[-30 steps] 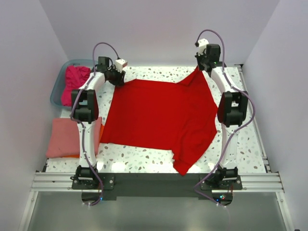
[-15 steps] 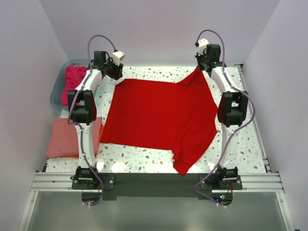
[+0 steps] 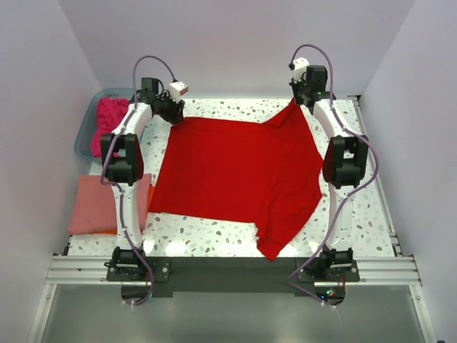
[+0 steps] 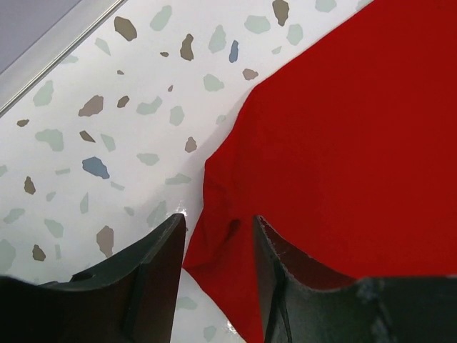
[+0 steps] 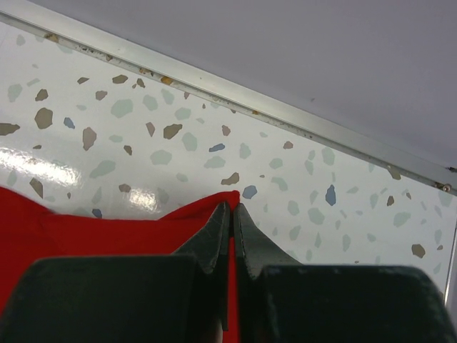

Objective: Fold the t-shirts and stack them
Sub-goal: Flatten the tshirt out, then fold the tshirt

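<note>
A bright red t-shirt (image 3: 235,171) lies spread flat over the middle of the table, one sleeve hanging toward the near edge. My right gripper (image 3: 298,100) (image 5: 231,206) is shut on its far-right corner, which is lifted into a small peak. At the far-left corner hovers my left gripper (image 3: 171,113) (image 4: 218,221), open, its two fingers either side of a wrinkled bit of the shirt's edge (image 4: 214,236) without pinching it. A magenta-pink t-shirt (image 3: 111,121) sits crumpled in the tub. A salmon-pink folded t-shirt (image 3: 96,204) lies at the left edge over an orange one (image 3: 151,194).
The teal plastic tub (image 3: 83,139) stands at the far left corner beside the table. A metal rail (image 5: 214,86) runs along the far table edge, close behind the right gripper. Bare speckled tabletop (image 3: 214,232) shows in front of the shirt.
The left wrist has shifted slightly back and left over the shirt's far-left corner, still open. The right arm and the shirt have not moved.
</note>
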Tool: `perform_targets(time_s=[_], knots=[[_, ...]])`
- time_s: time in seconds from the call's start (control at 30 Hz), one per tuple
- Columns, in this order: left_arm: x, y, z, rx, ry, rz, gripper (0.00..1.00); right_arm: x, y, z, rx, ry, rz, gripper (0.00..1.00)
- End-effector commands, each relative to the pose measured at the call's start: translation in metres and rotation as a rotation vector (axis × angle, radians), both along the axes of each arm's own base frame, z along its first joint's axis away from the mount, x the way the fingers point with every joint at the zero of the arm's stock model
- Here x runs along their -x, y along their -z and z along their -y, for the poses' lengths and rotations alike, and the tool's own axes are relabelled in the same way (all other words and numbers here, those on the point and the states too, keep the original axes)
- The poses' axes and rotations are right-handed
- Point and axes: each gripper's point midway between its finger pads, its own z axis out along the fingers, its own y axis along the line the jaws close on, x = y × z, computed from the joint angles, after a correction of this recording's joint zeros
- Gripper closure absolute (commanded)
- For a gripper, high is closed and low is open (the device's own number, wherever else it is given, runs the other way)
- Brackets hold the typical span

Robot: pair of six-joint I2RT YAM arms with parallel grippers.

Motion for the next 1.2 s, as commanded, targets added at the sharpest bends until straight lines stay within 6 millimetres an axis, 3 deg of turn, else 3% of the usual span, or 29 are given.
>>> perform_targets(time_s=[0.0,0.23,0.5,0.9,1.0,1.17], knots=[[-0.009,-0.016,-0.006,-0.057,0.004,0.048,0.53,-0.006,-0.03,0.003,0.009,-0.008,0.071,1.0],[-0.011,-0.01,-0.006,-0.068,0.025,0.049,0.53,-0.004,-0.031,0.004,0.012,-0.004,0.066,1.0],[-0.008,-0.015,0.01,-0.008,0.077,0.054,0.51,-0.003,-0.029,0.005,0.017,0.002,0.059,1.0],[-0.015,0.009,0.01,-0.069,0.076,0.042,0.53,-0.002,-0.028,0.007,0.03,0.006,0.052,1.0],[-0.019,0.013,0.003,-0.11,0.058,0.049,0.59,-0.001,-0.028,0.007,0.031,0.004,0.048,1.0],[-0.029,-0.001,-0.004,-0.13,0.03,0.102,0.87,-0.001,-0.027,0.006,0.034,0.0,0.045,1.0]])
